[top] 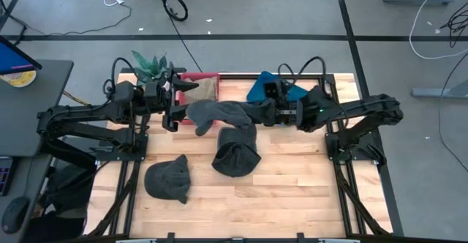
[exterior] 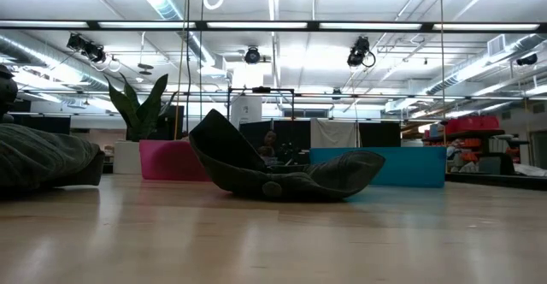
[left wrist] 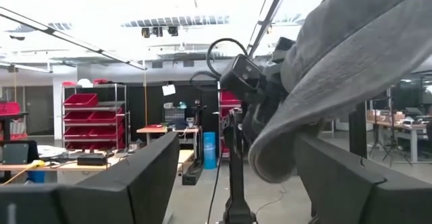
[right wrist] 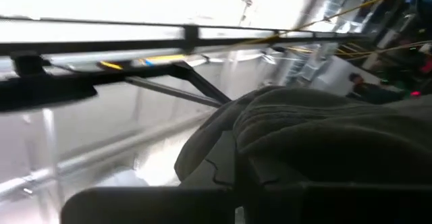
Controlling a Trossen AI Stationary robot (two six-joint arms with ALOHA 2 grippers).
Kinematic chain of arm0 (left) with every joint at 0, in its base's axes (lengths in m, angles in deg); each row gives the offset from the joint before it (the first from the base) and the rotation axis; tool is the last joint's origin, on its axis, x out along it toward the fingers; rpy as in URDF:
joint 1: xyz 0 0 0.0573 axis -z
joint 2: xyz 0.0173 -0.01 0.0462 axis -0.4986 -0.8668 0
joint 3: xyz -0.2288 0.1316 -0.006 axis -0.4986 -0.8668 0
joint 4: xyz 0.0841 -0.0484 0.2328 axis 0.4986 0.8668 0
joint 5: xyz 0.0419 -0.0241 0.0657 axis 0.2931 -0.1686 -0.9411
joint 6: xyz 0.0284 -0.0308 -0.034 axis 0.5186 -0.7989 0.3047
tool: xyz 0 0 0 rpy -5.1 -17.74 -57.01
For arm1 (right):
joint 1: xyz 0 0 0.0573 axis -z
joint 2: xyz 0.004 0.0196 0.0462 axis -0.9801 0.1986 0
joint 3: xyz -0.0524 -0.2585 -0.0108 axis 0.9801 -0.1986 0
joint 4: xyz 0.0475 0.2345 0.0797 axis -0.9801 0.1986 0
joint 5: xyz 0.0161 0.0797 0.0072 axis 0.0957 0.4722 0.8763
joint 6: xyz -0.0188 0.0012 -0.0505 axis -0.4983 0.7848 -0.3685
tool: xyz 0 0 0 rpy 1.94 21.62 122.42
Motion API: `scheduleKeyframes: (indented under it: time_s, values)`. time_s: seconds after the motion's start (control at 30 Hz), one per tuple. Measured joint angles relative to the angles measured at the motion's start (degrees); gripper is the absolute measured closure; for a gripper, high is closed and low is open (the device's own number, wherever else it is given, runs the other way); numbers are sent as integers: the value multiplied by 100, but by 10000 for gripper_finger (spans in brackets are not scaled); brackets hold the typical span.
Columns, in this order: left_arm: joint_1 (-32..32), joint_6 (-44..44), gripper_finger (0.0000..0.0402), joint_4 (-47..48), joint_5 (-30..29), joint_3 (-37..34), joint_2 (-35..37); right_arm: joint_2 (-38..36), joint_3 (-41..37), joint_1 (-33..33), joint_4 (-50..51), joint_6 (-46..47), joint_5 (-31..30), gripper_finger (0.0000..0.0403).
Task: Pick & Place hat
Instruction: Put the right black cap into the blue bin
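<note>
Nearest the low camera, at the table's front left: a dark grey front hat (exterior: pixel 43 160), lying slumped on the wooden table (top: pixel 292 184). Behind it, near the table's middle, a second grey hat (top: pixel 235 154), crumpled with one flap turned up, well apart from the first.

Above and behind both, a third grey hat (top: pixel 219 113), stretched in the air between the two arms, over the back part of the table. At its left end, the left gripper (top: pixel 178 111), reaching in from the left side. Seen from the left wrist, its two dark fingers (left wrist: pixel 142 183) spread wide, with open room showing between them and the cloth draped against only one of them; nothing clamped. At the hat's right end, the right gripper (top: pixel 267 113), reaching in from the right side. Seen from the right wrist, folds of the grey cloth bunched tightly between its fingers, pinched closed on the fabric.

Along the table's back edge, a pink bin (top: pixel 203 88) just behind the left gripper and a blue bin (top: pixel 265 86) just behind the right one. Beside the pink bin, at the back left corner, a green potted plant (top: pixel 150 66).

Beyond the table in the low view, a lit workshop hall with ceiling lamps and shelving.
</note>
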State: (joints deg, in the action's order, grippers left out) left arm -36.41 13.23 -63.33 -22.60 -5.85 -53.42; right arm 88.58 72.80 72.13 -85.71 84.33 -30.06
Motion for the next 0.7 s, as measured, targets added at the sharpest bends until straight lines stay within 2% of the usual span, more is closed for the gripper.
scheduleKeyframes:
  time_s: [0.2,0.33,0.57,0.7]
  values:
    - [0,2,108,-12,111,0,0,375,-3,56,-948,478,4,403]
    - [0,2,108,-234,146,0,0,492,-3,65,-949,592,6,403]
    - [0,-53,110,-371,569,0,0,538,-3,108,-967,490,12,403]
    - [-2,-159,131,-569,635,0,0,538,-3,158,-956,478,49,403]
